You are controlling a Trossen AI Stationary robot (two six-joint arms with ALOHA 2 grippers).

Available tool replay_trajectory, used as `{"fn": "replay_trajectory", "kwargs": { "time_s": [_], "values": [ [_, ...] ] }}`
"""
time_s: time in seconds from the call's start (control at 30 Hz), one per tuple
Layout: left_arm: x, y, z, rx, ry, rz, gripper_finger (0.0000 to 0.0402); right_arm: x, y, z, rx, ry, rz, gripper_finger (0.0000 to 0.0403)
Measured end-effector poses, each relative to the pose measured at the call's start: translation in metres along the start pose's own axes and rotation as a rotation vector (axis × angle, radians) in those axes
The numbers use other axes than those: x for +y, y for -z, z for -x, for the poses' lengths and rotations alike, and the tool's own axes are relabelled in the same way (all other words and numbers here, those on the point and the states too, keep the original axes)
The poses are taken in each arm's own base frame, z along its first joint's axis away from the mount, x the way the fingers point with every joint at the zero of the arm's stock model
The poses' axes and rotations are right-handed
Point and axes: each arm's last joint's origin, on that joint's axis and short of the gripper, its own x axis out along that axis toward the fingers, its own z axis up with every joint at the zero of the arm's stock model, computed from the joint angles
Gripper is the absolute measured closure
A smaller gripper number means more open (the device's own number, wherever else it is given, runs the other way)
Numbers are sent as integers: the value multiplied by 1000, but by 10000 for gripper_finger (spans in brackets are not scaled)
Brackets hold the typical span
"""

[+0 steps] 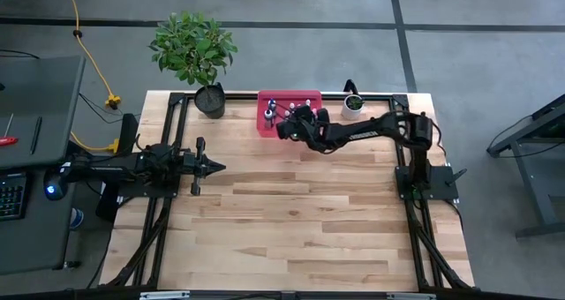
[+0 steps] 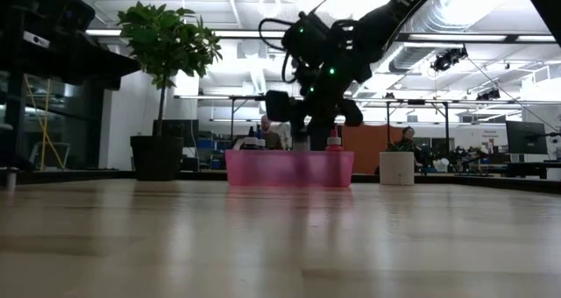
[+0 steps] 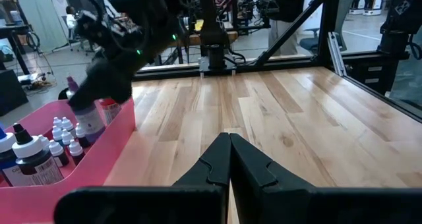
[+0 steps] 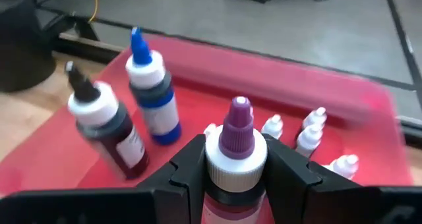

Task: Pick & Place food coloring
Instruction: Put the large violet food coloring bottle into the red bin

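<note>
Right gripper holds a purple-capped food coloring bottle over the pink bin.

The fingers are partly closed around the bottle's white collar, just under the cap. The bottle looks small, light, smooth plastic, likely slippery, so the collar seems the safest hold. More bottles stand in the bin at the table's far edge. The left gripper waits, fingers together, holding nothing.
</note>
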Motion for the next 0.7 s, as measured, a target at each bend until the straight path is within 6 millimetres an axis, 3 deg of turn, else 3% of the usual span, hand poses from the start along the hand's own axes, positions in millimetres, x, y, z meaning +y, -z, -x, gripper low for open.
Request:
{"fn": "replay_trajectory", "kwargs": {
  "time_s": [0.27,0.47,0.7],
  "values": [
    [0,0,0,0,0,0,401,2,19,-13,35,-1,1,289],
    [0,0,0,0,0,0,401,3,22,-15,35,3,4,288],
    [0,0,0,0,0,0,401,4,22,-15,34,-5,27,231]
  ]
}}
